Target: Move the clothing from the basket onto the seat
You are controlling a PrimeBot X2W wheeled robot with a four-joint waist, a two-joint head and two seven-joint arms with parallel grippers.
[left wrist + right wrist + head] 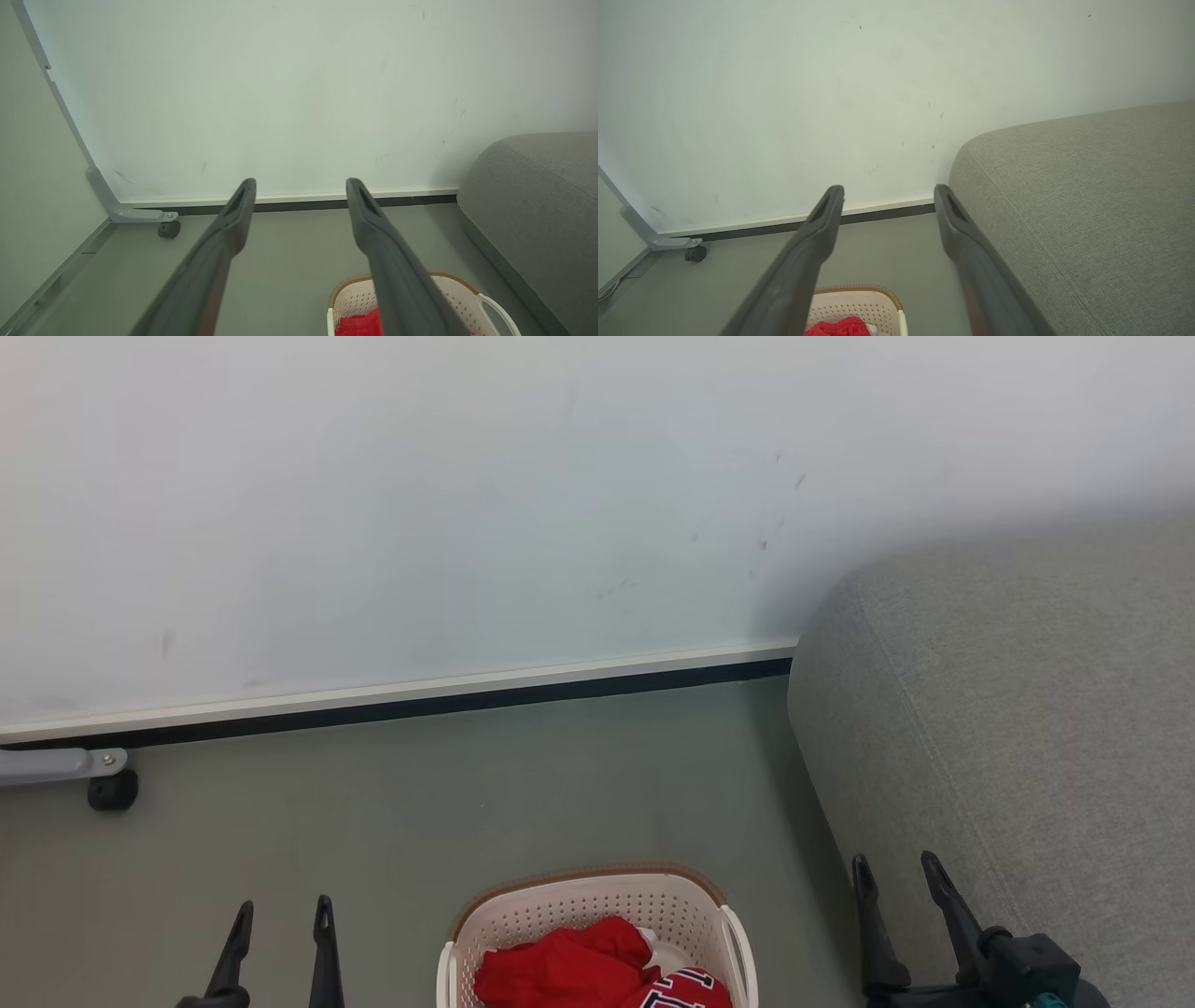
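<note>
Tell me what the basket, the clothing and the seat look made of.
The basket: likely moulded plastic, matte cream, perforated walls, brown woven-look rim.
The clothing: soft red fabric, by its folds.
The seat: grey woven cloth upholstery, weave and seam visible.

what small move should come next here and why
Probably swing the right pincer inward and down over the basket. The red clothing lies in it untouched, both pincers stand open and empty, and the right one is beside the grey seat, so the carry would likely be shorter than for the left pincer.
</note>
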